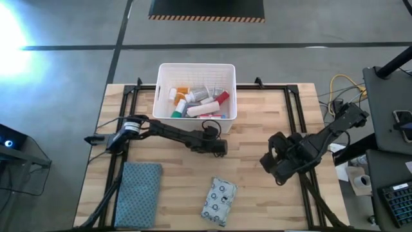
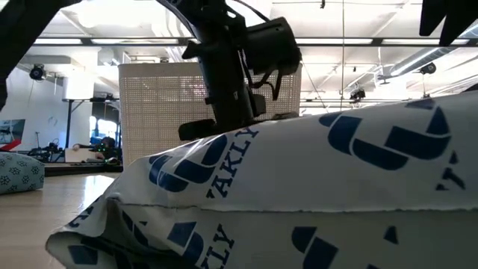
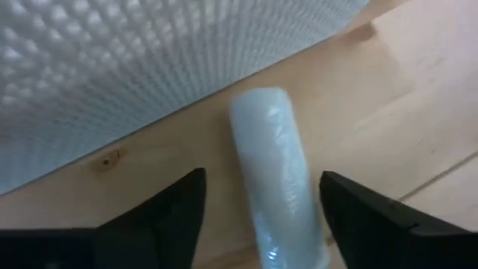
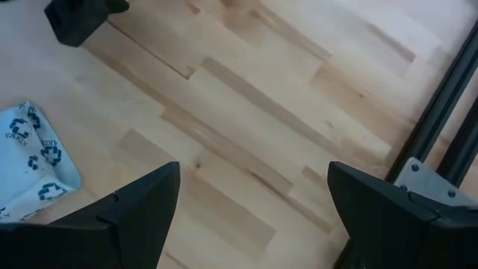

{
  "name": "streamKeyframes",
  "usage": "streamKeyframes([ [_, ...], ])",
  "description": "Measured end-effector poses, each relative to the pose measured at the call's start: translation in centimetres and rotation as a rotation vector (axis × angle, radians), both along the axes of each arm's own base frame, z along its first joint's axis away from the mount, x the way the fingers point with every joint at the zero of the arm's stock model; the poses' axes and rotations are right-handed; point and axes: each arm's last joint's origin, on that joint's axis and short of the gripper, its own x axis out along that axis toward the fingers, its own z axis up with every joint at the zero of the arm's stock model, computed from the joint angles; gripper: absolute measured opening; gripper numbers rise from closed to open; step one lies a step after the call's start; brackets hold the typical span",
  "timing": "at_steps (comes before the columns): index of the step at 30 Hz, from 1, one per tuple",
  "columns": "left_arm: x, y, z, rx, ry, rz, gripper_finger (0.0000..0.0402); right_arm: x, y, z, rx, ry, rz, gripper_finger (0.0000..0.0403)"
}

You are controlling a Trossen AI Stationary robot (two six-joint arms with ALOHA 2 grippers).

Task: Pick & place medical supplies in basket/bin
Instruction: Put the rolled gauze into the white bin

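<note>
a white roll [image 3: 276, 175] lies on the wooden table [image 1: 257, 193] between the spread fingers [image 3: 168, 213] of the left gripper [image 1: 220, 147], not yet pinched, with the white bin [image 1: 196, 69] of supplies just beyond. the patterned packet [image 1: 219, 200] lies nearer the table's front edge. the right gripper [image 4: 250, 217] hovers spread over bare wood, well apart.

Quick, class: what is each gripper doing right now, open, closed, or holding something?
Left gripper: open, fingers either side of a white roll beside the bin, not gripping it.
Right gripper: open, empty, over the table.
</note>
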Motion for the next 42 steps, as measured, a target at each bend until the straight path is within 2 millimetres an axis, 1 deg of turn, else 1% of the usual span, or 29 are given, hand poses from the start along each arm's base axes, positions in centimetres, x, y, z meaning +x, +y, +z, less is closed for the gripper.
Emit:
streamKeyframes([
  [5, -0.2, 0.0, -0.9, 0.004, -0.008, 0.000, 0.0167, 0.2, -0.3, 0.1, -0.034, -0.004, 0.024, 0.0329],
  [7, -0.4, 0.0, -1.1, 0.007, 0.000, 0.001, 0.0144, 0.2, -0.3, 0.1, -0.052, -0.010, 0.036, 0.0329],
  [9, -0.7, -0.5, -1.3, -0.001, 0.012, -0.013, 0.0123, 0.2, -0.3, 0.1, -0.065, -0.014, 0.045, 0.0329],
  [12, -1.0, -1.8, -1.2, -0.018, 0.023, -0.051, 0.0097, 0.3, -0.4, 0.2, -0.089, -0.032, 0.050, 0.0329],
  [13, -1.2, -2.5, -1.0, -0.026, 0.025, -0.071, 0.0089, 0.3, -0.4, 0.2, -0.100, -0.042, 0.050, 0.0329],
  [15, -1.7, -4.6, -0.4, -0.067, 0.022, -0.130, 0.0075, 0.4, -0.4, 0.2, -0.117, -0.061, 0.050, 0.0329],
  [18, -2.9, -7.9, 1.3, -0.101, 0.009, -0.203, 0.0062, 0.7, -0.4, 0.3, -0.121, -0.091, 0.047, 0.0329],
  [21, -4.3, -10.9, 4.1, -0.090, -0.038, -0.268, 0.0057, 0.8, -0.3, 0.3, -0.116, -0.105, 0.055, 0.0329],
  [25, -7.6, -15.1, 7.8, -0.079, -0.136, -0.353, 0.0055, 1.0, -0.2, 0.3, -0.104, -0.122, 0.064, 0.0329],
  [27, -9.4, -16.6, 10.3, -0.048, -0.239, -0.352, 0.0056, 1.1, -0.1, 0.3, -0.100, -0.130, 0.068, 0.0329],
  [28, -10.3, -17.1, 11.8, -0.018, -0.301, -0.341, 0.0056, 1.2, -0.1, 0.3, -0.098, -0.132, 0.068, 0.0329],
  [30, -11.8, -17.1, 14.9, 0.058, -0.450, -0.290, 0.0056, 1.2, -0.1, 0.3, -0.092, -0.142, 0.069, 0.0329],
  [32, -13.3, -16.8, 18.1, 0.155, -0.590, -0.238, 0.0056, 1.3, 0.0, 0.3, -0.087, -0.149, 0.069, 0.0329],
  [35, -15.3, -15.2, 22.6, 0.322, -0.696, -0.189, 0.0056, 1.5, 0.1, 0.3, -0.075, -0.168, 0.067, 0.0329],
  [36, -15.9, -14.2, 23.9, 0.376, -0.693, -0.192, 0.0056, 1.5, 0.1, 0.3, -0.072, -0.174, 0.067, 0.0329],
  [38, -16.4, -11.7, 25.8, 0.467, -0.664, -0.189, 0.0056, 1.7, 0.2, 0.3, -0.063, -0.187, 0.066, 0.0329],
  [40, -16.5, -8.8, 27.0, 0.528, -0.617, -0.179, 0.0056, 1.8, 0.3, 0.3, -0.054, -0.201, 0.065, 0.0329],
  [42, -16.5, -5.9, 27.4, 0.607, -0.539, -0.164, 0.0057, 1.9, 0.4, 0.4, -0.047, -0.212, 0.064, 0.0329],
])
